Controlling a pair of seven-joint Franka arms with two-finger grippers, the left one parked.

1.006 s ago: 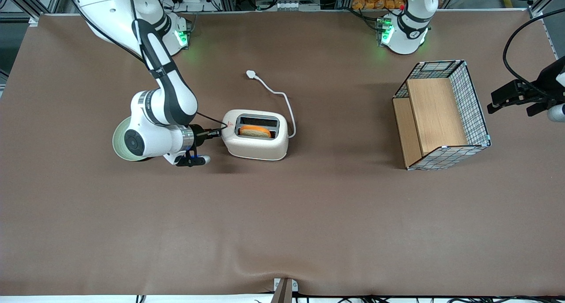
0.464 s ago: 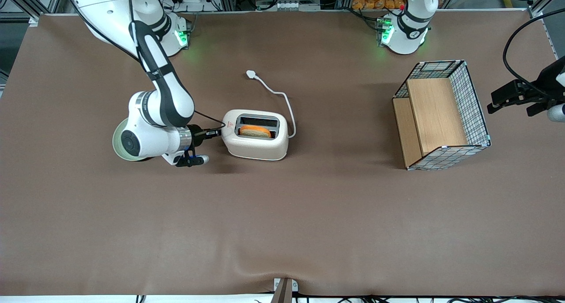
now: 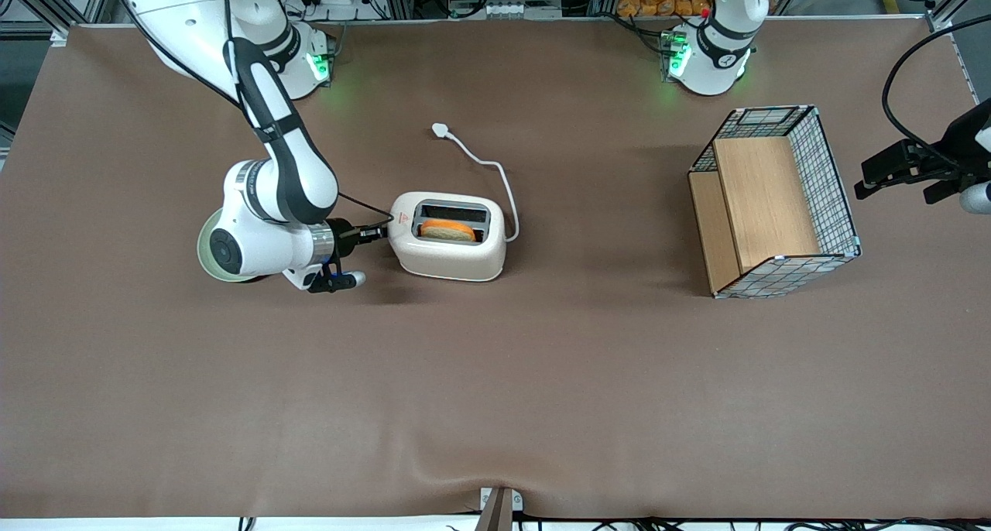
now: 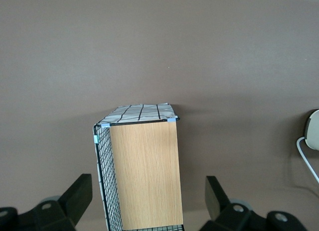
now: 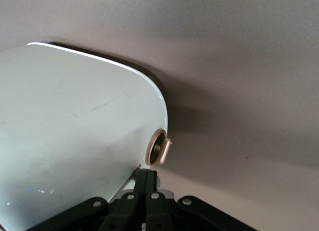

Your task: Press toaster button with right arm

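Claw [image 3: 381,234] of the right arm [image 3: 271,198] slants steeply down, a hand's width above the desk [image 3: 495,376], pointing at the narrow end of the toaster [image 3: 449,237]; in the right wrist view its 2 fingers [image 5: 148,191] are pressed together, clenched with nothing between them, tips right at the toaster wall beside the toaster button [image 5: 160,147]. The button is a small round knob standing out from the rounded end; contact between fingertips and knob cannot be confirmed. Toaster sits on the desk about midway between the edge nearest the front camera and the edge where the arm bases stand, toward the working arm's end. Red triangle mark [image 3: 402,217] on top near the claw. Dark top slot holds 1 orange-brown slice [image 3: 447,231]. White cord [image 3: 495,171] runs from the toaster's end away from the claw and curves to a plug [image 3: 440,130] lying farther from the front camera. Wire-and-wood basket [image 3: 774,202] stands toward the parked arm's end of the desk, well apart from the toaster.
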